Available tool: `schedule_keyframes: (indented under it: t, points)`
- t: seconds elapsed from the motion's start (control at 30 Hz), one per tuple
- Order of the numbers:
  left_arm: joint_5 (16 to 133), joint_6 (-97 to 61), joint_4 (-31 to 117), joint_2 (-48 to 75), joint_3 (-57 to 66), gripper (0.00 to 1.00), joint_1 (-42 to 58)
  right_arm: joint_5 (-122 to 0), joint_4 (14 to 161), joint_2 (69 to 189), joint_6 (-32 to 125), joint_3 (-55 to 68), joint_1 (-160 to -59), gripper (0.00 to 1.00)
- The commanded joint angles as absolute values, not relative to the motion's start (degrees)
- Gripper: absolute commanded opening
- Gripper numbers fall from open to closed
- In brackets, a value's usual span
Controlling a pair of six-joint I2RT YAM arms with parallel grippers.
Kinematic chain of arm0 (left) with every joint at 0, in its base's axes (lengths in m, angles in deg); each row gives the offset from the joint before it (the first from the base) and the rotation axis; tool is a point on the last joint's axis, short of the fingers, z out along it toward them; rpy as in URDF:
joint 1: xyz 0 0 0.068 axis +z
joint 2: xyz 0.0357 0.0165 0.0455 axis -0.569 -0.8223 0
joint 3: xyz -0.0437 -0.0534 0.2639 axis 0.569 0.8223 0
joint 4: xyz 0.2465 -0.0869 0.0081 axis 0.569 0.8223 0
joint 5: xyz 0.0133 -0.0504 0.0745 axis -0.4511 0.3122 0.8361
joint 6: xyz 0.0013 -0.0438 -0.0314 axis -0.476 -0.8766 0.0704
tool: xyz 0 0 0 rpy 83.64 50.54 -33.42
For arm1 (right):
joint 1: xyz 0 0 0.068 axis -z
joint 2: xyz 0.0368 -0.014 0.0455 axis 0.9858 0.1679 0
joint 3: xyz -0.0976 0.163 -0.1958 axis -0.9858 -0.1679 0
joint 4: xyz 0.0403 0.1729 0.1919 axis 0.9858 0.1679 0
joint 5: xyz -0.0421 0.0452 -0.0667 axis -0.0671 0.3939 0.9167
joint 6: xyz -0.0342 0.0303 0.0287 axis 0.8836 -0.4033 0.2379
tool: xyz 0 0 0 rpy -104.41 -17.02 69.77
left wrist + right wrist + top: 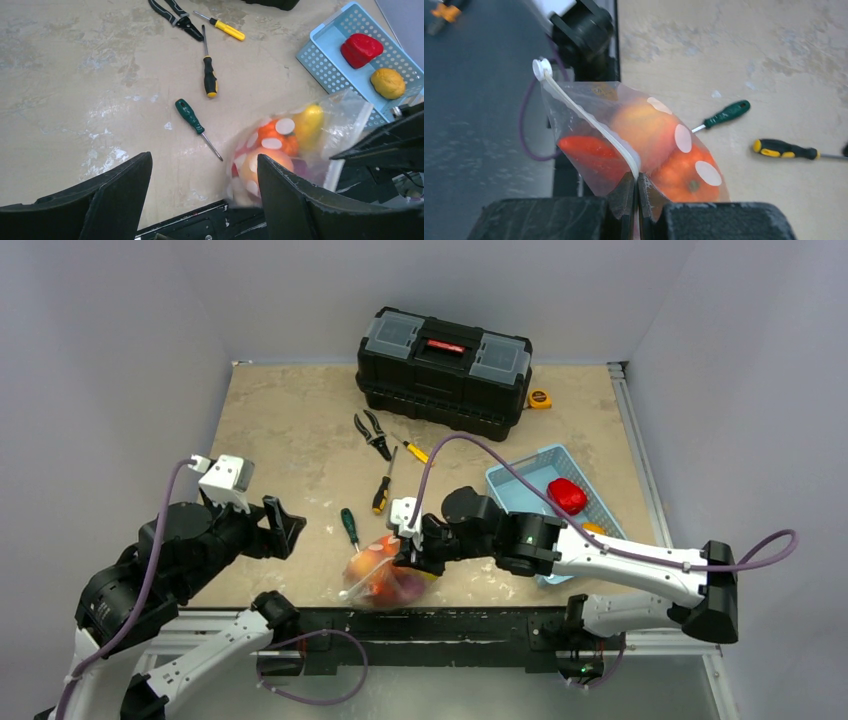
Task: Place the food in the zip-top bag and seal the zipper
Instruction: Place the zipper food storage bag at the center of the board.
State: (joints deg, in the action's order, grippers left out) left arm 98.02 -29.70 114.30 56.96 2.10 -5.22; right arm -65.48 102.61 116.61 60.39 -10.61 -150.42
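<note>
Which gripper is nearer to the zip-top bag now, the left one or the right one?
Right. The right gripper is shut on the zip-top bag at its zipper, touching it. The left gripper hangs open to the bag's left, apart from it.

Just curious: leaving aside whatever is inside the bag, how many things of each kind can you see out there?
Toolbox: 1
Tape measure: 1
Pliers: 1
Screwdrivers: 3 (yellow, black-and-yellow, green)
Basket: 1
Foods in basket: 2 (red, orange)
Bag: 1
Total: 10
</note>
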Motion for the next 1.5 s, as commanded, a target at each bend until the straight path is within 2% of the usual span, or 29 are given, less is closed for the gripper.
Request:
schedule_keyframes:
  t: [0.0,0.17,0.3,0.57,0.73,1.0,1.13,1.2,1.37,1.47]
  points:
    - [100.76,-30.37,112.29,57.66,2.69,0.76,-5.41,-72.89,100.24,113.31,49.18,-3.64,-153.81,0.0]
    - [101.21,-30.6,112.07,58.12,2.54,0.76,-5.4,-59.67,97.77,110.44,41.73,-7.39,-154.46,0.0]
    - [100.89,-31.87,112.9,58.36,2.49,0.76,-5.4,-43.83,101.52,116.46,42.58,-8.33,-151.44,0.0]
    - [100.03,-33.81,115.76,59.35,0.62,0.76,-5.4,-35.83,93.64,131.92,49.43,-13.59,-137.48,0.0]
    - [100.39,-34.35,116.89,61.18,0.44,0.76,-5.4,-33.32,92.29,137.63,51.31,-14.1,-134.28,0.0]
    - [100.9,-35.0,117.54,61.5,1.09,0.76,-5.4,-32.66,93.2,138.92,50.76,-14.01,-133.51,0.0]
    - [100.81,-35.11,117.89,61.14,1.36,0.76,-5.42,-35.21,94.66,135.43,50.23,-13.55,-133.42,0.25]
    - [100.99,-35.13,118.18,60.77,1.01,0.76,-5.4,-35.82,96.06,132.73,50.01,-12.81,-133.38,0.43]
    - [101.08,-35.75,119.65,60.61,-0.57,0.76,-5.4,-39.15,101.06,123.29,50.54,-10.84,-132.8,0.65]
    - [101.56,-35.85,119.97,61.37,-0.65,0.76,-5.44,-40.18,103.81,116.22,51.21,-9.4,-132.57,0.88]
